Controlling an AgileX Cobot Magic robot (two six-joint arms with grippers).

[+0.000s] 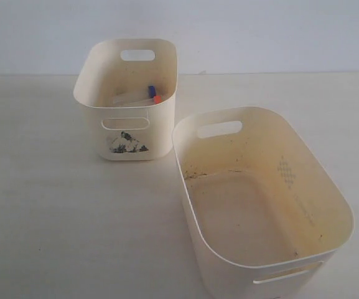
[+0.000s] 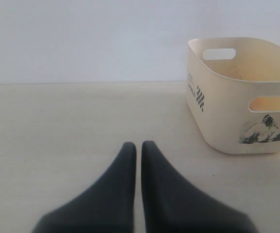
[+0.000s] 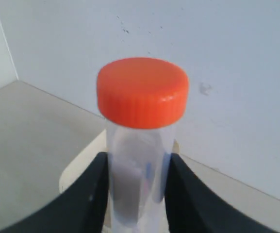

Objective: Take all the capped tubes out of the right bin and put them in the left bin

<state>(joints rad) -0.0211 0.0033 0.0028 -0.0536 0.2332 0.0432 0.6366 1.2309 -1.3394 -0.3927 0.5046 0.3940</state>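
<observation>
Right bin [image 1: 303, 187] looks empty; our right pincer [image 3: 139, 160] grasps seemingly the last capped tube [image 3: 142, 92], left pincer [image 2: 138, 145] clenched bare; dropping it into the left bin [image 1: 92, 134] remains.

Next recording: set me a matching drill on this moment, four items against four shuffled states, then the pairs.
Column one
1. left black gripper
2. right black gripper
3. smaller cream plastic bin with mountain sticker
4. larger cream plastic bin

Column two
A. dirt specks inside, no tube seen
B. shut on a clear plastic tube with orange cap
C. shut, holding nothing
D. holds tubes, one blue-capped, one orange-capped

Pairs: 1-C, 2-B, 3-D, 4-A
</observation>
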